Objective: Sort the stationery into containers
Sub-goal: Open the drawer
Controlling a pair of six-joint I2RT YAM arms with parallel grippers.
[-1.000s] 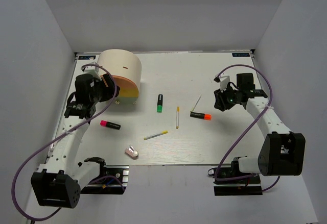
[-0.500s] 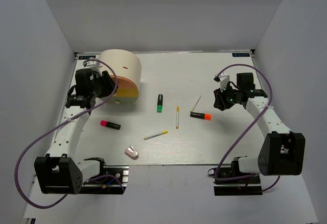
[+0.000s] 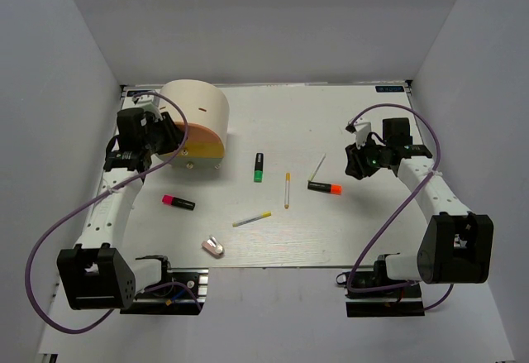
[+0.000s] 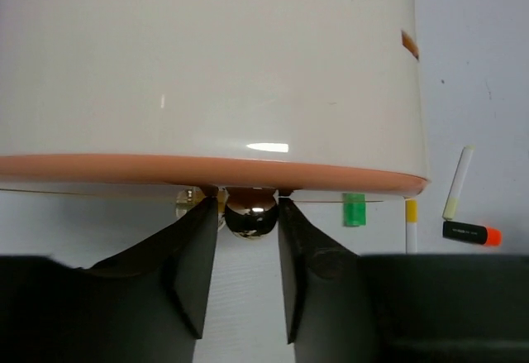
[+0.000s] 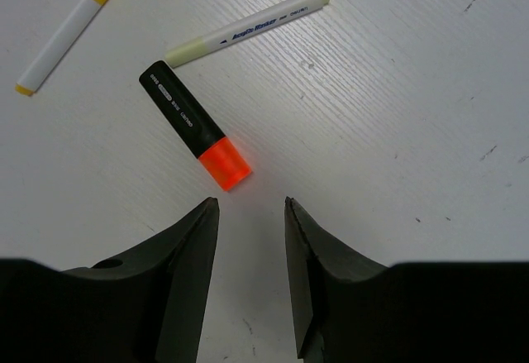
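Note:
The cream-beige cylindrical box with its orange face stands at the back left and fills the left wrist view. My left gripper is at that face, and its fingers close round a shiny metal knob under the orange rim. My right gripper is open and empty, just right of the orange-capped marker, which lies ahead of its fingertips. A slim pale stick and a white-and-yellow pen lie beyond it.
A green-capped marker, a pink-capped marker, a second white-and-yellow pen and a pink-white eraser lie on the white table. Grey walls enclose the left, right and back.
My left wrist has moved back, bringing its fingers onto the knob. The right arm and the loose stationery have not moved.

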